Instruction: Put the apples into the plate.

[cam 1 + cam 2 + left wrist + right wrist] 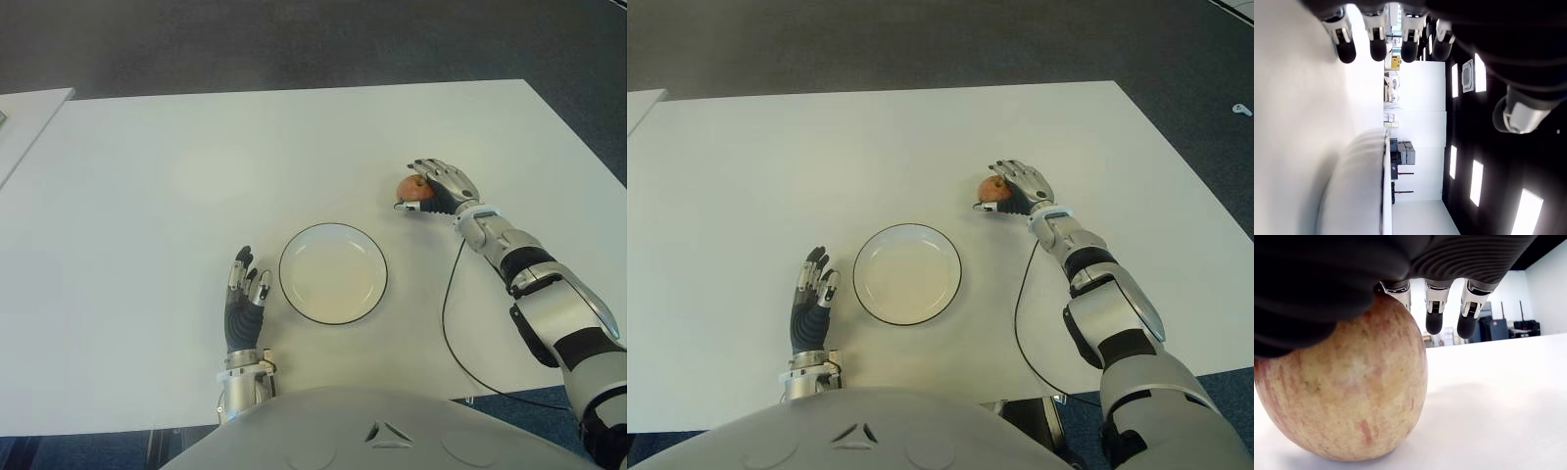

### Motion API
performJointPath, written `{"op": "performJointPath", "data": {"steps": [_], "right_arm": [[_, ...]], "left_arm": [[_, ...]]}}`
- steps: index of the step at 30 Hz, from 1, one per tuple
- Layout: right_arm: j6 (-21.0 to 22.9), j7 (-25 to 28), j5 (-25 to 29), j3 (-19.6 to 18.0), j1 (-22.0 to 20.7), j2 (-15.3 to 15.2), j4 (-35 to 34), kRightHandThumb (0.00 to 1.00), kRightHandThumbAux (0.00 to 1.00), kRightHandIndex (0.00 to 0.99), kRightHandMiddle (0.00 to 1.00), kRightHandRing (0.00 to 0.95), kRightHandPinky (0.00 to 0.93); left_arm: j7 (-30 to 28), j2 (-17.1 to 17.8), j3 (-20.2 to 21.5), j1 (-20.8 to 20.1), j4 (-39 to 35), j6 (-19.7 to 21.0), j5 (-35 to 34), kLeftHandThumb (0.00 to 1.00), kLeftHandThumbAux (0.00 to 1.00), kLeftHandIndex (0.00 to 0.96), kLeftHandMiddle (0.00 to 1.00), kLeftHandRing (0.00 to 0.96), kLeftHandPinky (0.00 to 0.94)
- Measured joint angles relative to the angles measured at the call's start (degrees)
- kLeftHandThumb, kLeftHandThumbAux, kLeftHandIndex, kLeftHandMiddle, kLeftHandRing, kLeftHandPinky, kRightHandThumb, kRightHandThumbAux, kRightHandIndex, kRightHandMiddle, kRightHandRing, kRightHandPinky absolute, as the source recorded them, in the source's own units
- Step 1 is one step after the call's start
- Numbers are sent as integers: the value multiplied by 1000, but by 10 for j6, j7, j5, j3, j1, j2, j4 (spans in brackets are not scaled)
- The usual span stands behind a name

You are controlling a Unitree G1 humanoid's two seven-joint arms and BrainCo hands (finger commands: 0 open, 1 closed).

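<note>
My right hand [439, 184] is cupping over the apple [413, 188], fingers draped but not clamped, apple sitting on the surface [147, 196] beyond the plate [333, 273]. Left hand [243, 294] is hovering spread left of the plate.

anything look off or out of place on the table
Nothing stands out. The plate sits flat and empty, the right hand covers the apple on the table, and the left hand shows left of the plate.

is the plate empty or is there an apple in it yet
Empty. The plate holds nothing; the only apple visible sits on the table under the right hand.
</note>
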Motion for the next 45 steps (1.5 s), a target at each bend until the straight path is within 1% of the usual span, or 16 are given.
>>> {"op": "performJointPath", "data": {"steps": [10, 14, 17, 20, 32, 38, 40, 41, 42, 43, 45], "right_arm": [[11, -1, 14, 1, -3, 9, 13, 268, 288, 0, 0, 0, 7], [13, -1, 25, -3, -3, 12, 17, 276, 300, 0, 0, 0, 64], [13, -4, 34, -9, -1, 15, 20, 287, 309, 0, 14, 23, 110], [13, -7, 44, -15, 1, 18, 22, 296, 313, 2, 30, 43, 135], [13, -16, 64, -28, 8, 24, 26, 339, 325, 59, 85, 96, 162], [11, -19, 68, -32, 13, 25, 22, 397, 353, 146, 178, 176, 227], [11, -20, 69, -34, 13, 25, 22, 450, 385, 240, 255, 245, 280], [11, -20, 70, -35, 13, 26, 23, 461, 391, 259, 271, 259, 290], [9, -20, 71, -36, 13, 26, 24, 483, 403, 299, 301, 288, 314], [8, -20, 72, -36, 13, 26, 25, 491, 408, 313, 311, 298, 322], [5, -20, 74, -36, 13, 27, 26, 526, 424, 394, 359, 351, 366]], "left_arm": [[0, 0, -2, 0, 1, -2, 0, 72, 440, 0, 0, 0, 0], [0, 0, -4, 0, 1, -4, -1, 70, 440, 0, 0, 0, 0], [0, 0, -7, 1, 0, -4, -1, 68, 438, 0, 0, 0, 0], [0, 0, -9, 1, -3, -3, -2, 68, 438, 0, 0, 0, 0], [-2, 2, -12, 2, -5, -4, -1, 46, 416, 0, 0, 0, 0], [-4, 2, -13, 3, -3, -8, -1, 38, 412, 0, 0, 0, 0], [-4, 2, -13, 3, -3, -9, -1, 39, 418, 0, 0, 0, 0], [-4, 2, -13, 3, -3, -10, -1, 39, 420, 0, 0, 0, 0], [-5, 2, -13, 3, -2, -10, -2, 40, 423, 0, 0, 0, 0], [-5, 2, -13, 3, -2, -10, -2, 40, 424, 0, 0, 0, 0], [-5, 2, -13, 3, -2, -11, -2, 40, 429, 0, 0, 0, 0]]}}
